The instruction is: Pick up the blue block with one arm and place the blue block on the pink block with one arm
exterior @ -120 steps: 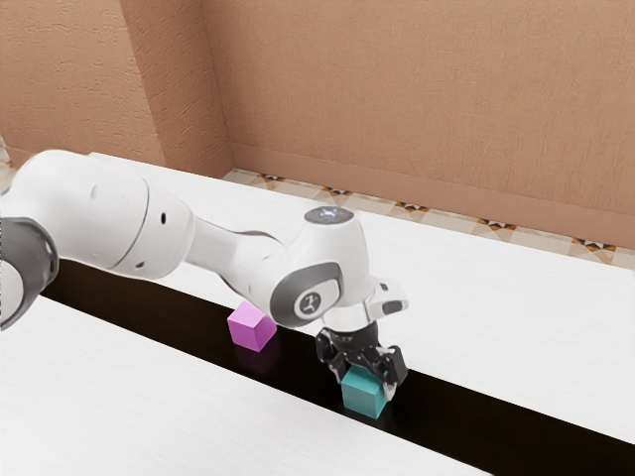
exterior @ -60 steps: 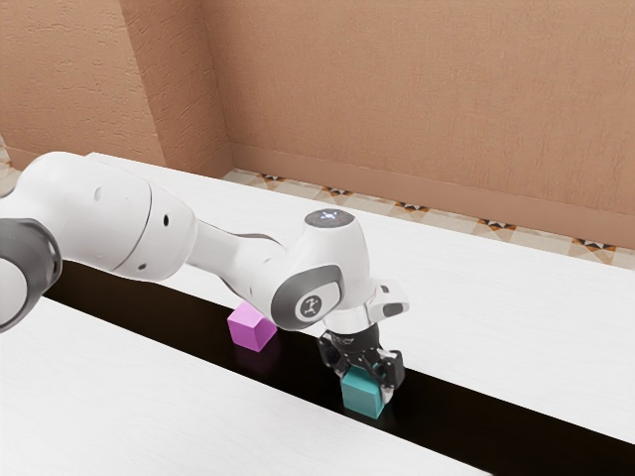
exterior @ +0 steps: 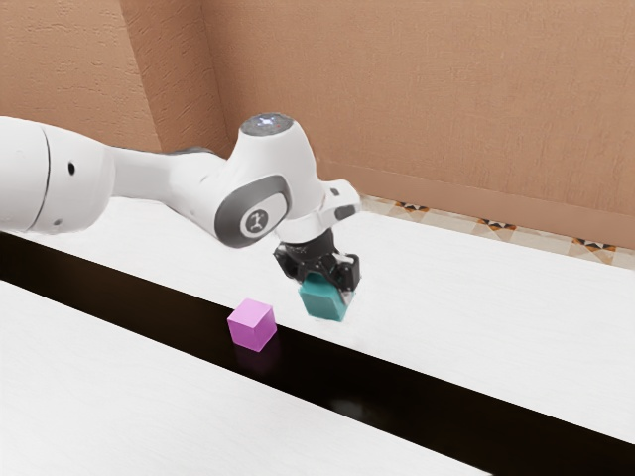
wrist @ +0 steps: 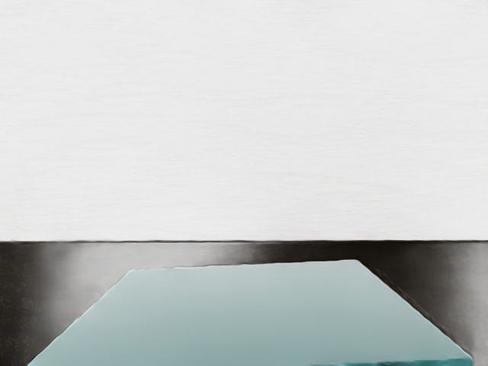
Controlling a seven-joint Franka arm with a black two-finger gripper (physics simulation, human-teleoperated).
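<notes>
Blue block (exterior: 323,302), clamped in the tool (exterior: 324,286), has risen off the black strip (exterior: 417,397) toward the pink block (exterior: 252,324).

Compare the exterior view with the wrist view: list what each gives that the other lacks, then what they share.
Exterior view: the arm, the gripper shut on the blue block and holding it in the air, the pink block on the dark strip, the brown wall. Wrist view: that block's face from close up, just under the hand. Shared: the blue block, the dark strip, the white table.
</notes>
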